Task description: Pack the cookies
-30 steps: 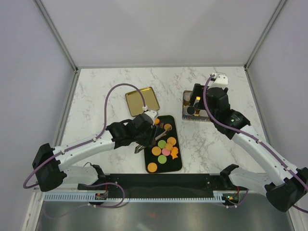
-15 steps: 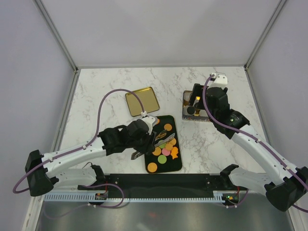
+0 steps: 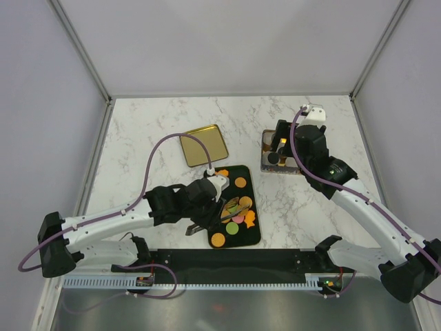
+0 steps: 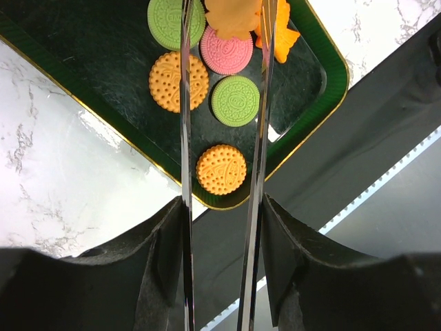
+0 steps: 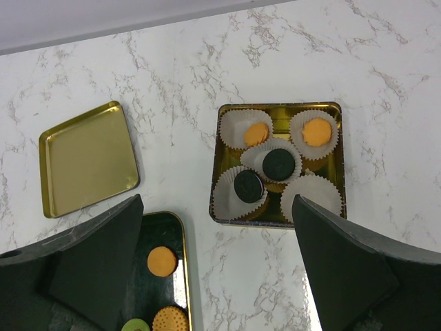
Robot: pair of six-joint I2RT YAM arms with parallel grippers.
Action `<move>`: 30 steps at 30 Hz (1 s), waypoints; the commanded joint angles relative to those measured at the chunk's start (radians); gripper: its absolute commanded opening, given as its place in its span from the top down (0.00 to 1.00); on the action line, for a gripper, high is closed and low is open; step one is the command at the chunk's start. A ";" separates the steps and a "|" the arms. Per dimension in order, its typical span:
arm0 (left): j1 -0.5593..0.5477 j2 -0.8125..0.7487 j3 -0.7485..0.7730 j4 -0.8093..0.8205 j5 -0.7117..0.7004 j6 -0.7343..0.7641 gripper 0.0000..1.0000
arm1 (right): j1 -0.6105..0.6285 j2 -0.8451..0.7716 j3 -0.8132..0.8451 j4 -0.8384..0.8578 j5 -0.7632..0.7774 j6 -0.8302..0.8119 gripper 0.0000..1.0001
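Note:
Cookies lie on a black tray [image 3: 256,236]: an orange one [image 3: 240,183] at the far end, another orange one [image 3: 218,239] nearest, and a cluster of green, pink [image 3: 238,218] and orange between. My left gripper [image 3: 209,209] is shut on metal tongs [image 4: 185,138], whose two blades reach out over the cluster; a round orange cookie [image 4: 221,169] shows between them. An orange star-like cookie [image 4: 233,15] sits by the tongs' tips, and I cannot tell whether it is pinched. My right gripper [image 5: 215,207] hangs open high above the table, near the tin.
A square gold tin [image 5: 275,222] with white paper cups holds two orange cookies [image 5: 317,132] and two dark ones [image 5: 279,164]. Its gold lid [image 3: 204,144] lies to the left. A black strip [image 3: 241,265] runs along the near edge.
My left arm has drawn back toward the near edge, carrying the tongs from the tray's far part to over the cookie cluster. The right arm has not moved.

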 commanded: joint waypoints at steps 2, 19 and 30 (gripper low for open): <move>-0.015 0.019 0.017 0.005 -0.002 -0.010 0.46 | -0.003 -0.003 -0.001 0.023 -0.005 -0.010 0.02; -0.027 0.051 0.036 0.005 -0.004 -0.001 0.45 | -0.003 0.000 0.003 0.023 -0.008 -0.015 0.02; -0.033 0.064 0.036 0.003 -0.008 0.007 0.46 | -0.001 0.002 0.003 0.025 -0.008 -0.015 0.02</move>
